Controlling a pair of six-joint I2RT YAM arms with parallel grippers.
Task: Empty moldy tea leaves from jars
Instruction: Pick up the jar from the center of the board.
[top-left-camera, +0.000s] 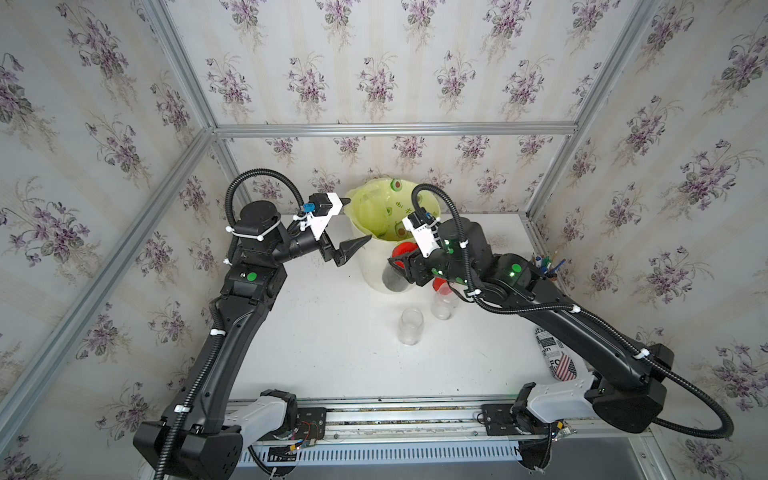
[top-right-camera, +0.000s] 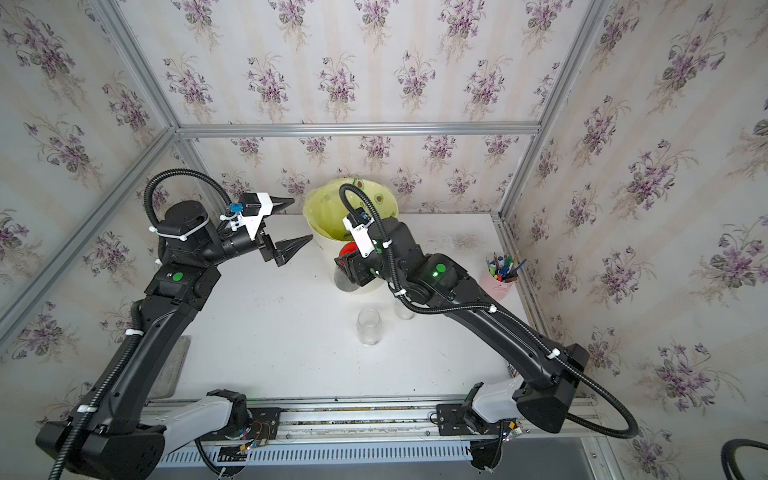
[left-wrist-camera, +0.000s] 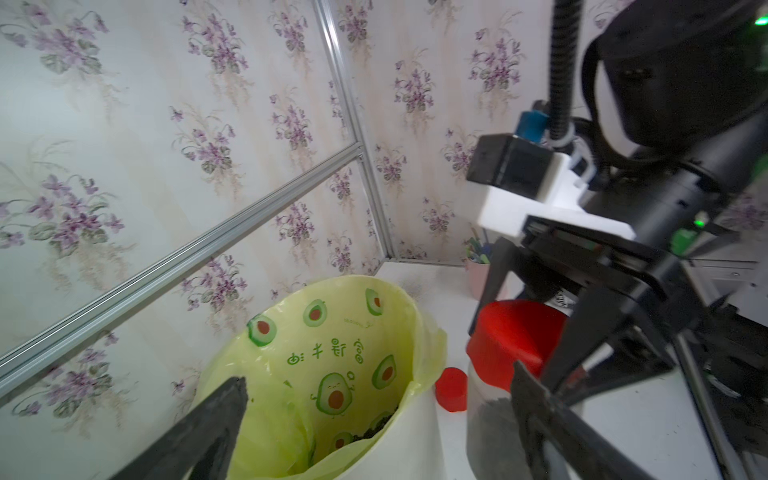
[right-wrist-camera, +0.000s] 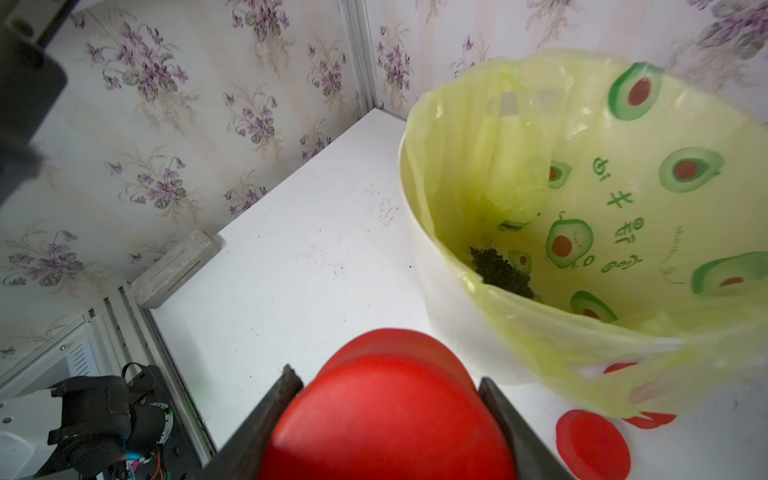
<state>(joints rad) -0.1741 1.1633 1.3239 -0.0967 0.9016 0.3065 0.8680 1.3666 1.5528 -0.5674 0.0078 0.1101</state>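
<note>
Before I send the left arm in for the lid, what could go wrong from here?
The red-capped clear jar of dark tea leaves, clamped in the right jaws, is beside the cream bin, not over it: uncapped there, leaves could spill on the white table. The open left jaws hover at the yellow avocado-print bag and might snag it.

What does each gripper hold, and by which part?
The right gripper holds the small clear jar of dark tea leaves by its round red cap. The left gripper, open, holds nothing.
</note>
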